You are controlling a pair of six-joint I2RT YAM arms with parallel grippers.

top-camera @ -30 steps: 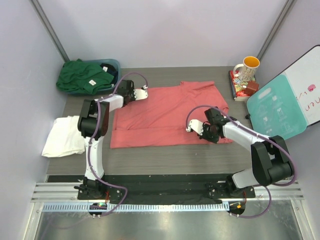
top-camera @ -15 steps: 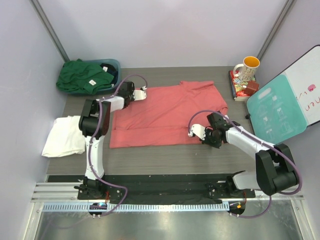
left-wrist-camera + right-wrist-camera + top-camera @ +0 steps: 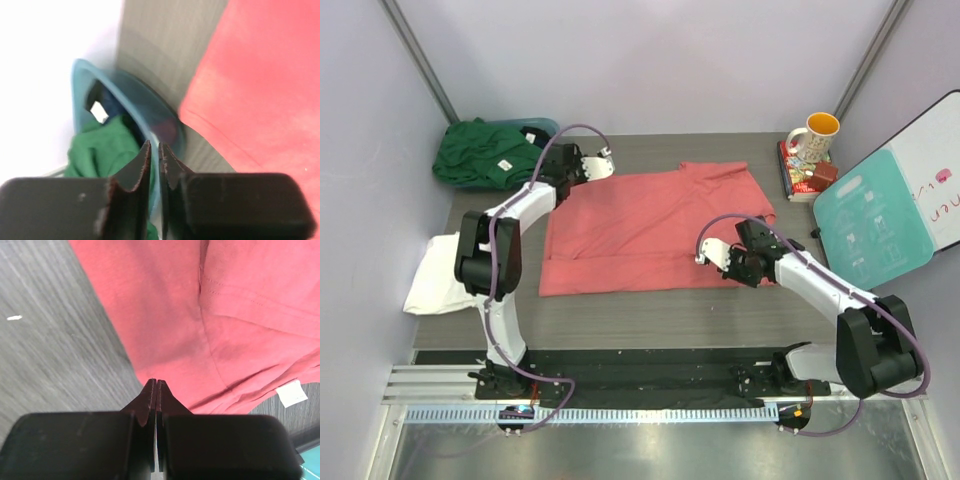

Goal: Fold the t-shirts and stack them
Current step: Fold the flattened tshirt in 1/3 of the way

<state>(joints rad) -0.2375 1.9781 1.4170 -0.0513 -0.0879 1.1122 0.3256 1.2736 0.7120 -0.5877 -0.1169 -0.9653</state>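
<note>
Both arms (image 3: 810, 280) are white with black joints, purple cables (image 3: 570, 128), black jaws.

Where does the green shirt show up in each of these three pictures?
Top external: green shirt at far left corner, over the teal tub.
Left wrist: lower left, spilling from the tub.
Right wrist: not in it.
Shared landmark: the coral-red shirt, visible in all three.

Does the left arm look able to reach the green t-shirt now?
Probably yes: the left gripper hangs empty just beside the teal tub, and the green t-shirt lies uncovered on top.
</note>
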